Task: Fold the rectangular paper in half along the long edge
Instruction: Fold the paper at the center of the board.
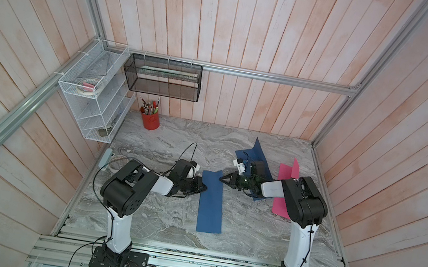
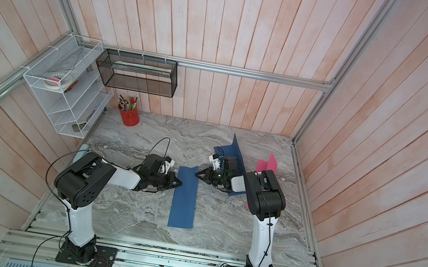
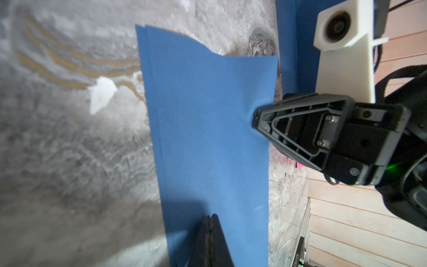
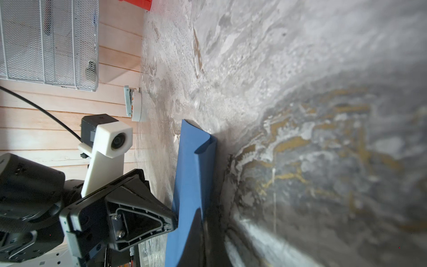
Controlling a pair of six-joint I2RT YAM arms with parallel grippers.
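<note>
the blue paper (image 1: 211,202) lies centrally on the marble table (image 1: 249,229), a narrow doubled strip, far end curling; thin, floppy, probably slippery there, so best held at its long edges; left gripper (image 1: 204,188) pressed together on one edge; right gripper (image 1: 221,179) touches the opposite edge, pinching or not i cannot tell

No readable txt, labels, brands or nos. in any view.
</note>
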